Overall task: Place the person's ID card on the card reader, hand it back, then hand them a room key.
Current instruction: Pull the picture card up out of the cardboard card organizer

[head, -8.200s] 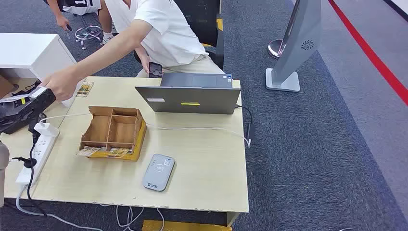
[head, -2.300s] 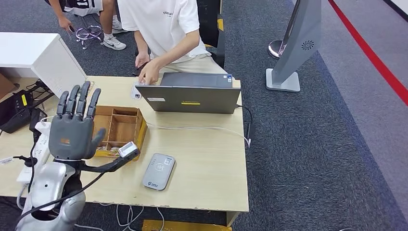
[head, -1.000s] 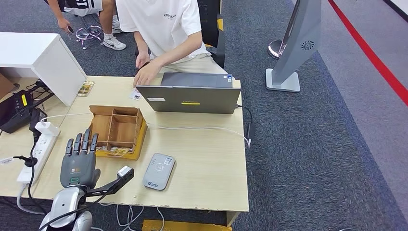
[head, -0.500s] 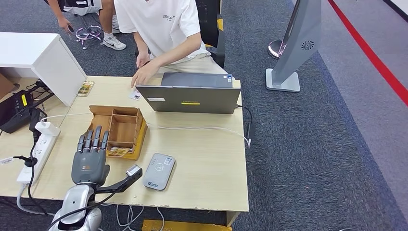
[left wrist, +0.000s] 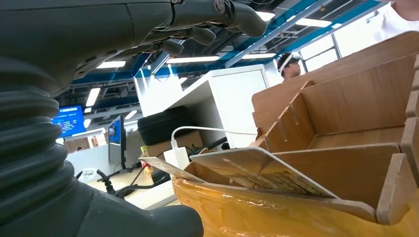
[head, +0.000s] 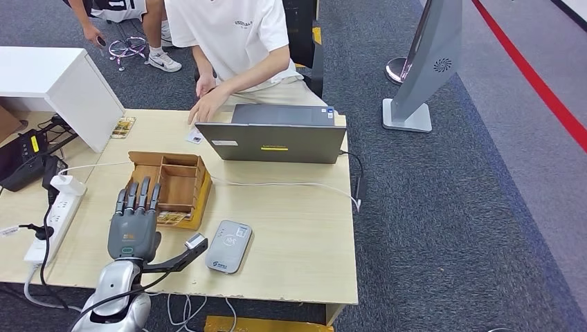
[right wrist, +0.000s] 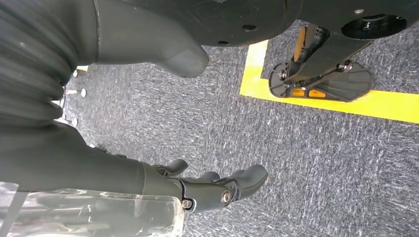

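Note:
My left hand (head: 134, 223) hovers flat over the table's near left part, fingers spread and empty, tips at the front of the wooden divided box (head: 168, 187). In the left wrist view the fingers (left wrist: 197, 19) reach above room key cards (left wrist: 257, 170) leaning in the box's front slot (left wrist: 346, 207). The grey card reader (head: 228, 247) lies just right of the hand, nothing on it. A small white ID card (head: 194, 137) lies at the far edge beside the person's hand (head: 205, 109). My right hand (right wrist: 217, 190) hangs empty over the carpet, fingers loosely bent.
An open laptop (head: 277, 135) stands at the table's far side, its cable (head: 291, 184) crossing the middle. A power strip (head: 52, 220) and cables lie at the left edge. A white cabinet (head: 62, 83) stands far left, a picture card (head: 123, 127) beside it. The person (head: 235, 41) sits behind the laptop.
My left hand came down from a raised pose and has slid forward to the box's front. The person's hand stays by the ID card.

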You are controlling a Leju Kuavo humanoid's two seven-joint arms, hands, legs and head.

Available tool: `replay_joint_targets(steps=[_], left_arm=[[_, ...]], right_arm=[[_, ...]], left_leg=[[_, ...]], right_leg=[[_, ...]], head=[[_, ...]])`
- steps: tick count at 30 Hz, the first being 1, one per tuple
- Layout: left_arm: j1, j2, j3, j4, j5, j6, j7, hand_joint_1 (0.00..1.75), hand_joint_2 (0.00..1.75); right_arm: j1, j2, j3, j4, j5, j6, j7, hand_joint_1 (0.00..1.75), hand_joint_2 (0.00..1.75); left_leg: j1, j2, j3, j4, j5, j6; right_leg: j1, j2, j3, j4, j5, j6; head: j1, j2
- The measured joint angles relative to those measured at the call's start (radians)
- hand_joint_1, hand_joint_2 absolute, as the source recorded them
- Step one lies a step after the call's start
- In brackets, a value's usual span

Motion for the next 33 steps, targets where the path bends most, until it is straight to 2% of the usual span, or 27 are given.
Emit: replay_joint_targets(steps=[11,26,30,33], left_arm=[[-0.048,-0.004,0.0,0.081,-0.025,0.027,0.003,0.0,1.75],[-0.06,-0.018,-0.002,0.109,-0.027,0.043,-0.024,0.0,1.75],[-0.06,-0.021,-0.007,0.109,-0.027,0.046,-0.036,1.75,1.75],[-0.06,-0.023,-0.013,0.109,-0.025,0.047,-0.051,1.75,1.75]], right_arm=[[-0.001,0.0,0.0,0.0,0.016,0.0,-0.014,0.0,1.75],[-0.001,0.0,0.0,0.003,0.019,0.0,-0.021,0.0,1.75],[-0.002,0.0,0.0,0.004,0.028,0.0,-0.021,0.0,1.75],[-0.002,0.0,-0.001,0.006,0.03,0.0,-0.022,0.0,1.75]], left_leg=[[0.0,0.0,0.0,0.0,0.0,0.0],[0.0,0.0,0.0,0.0,0.0,0.0],[0.0,0.0,0.0,0.0,0.0,0.0],[0.0,0.0,0.0,0.0,0.0,0.0]], right_leg=[[0.0,0.0,0.0,0.0,0.0,0.0],[0.0,0.0,0.0,0.0,0.0,0.0],[0.0,0.0,0.0,0.0,0.0,0.0],[0.0,0.0,0.0,0.0,0.0,0.0]], head=[[0.0,0.0],[0.0,0.0],[0.0,0.0],[0.0,0.0]])
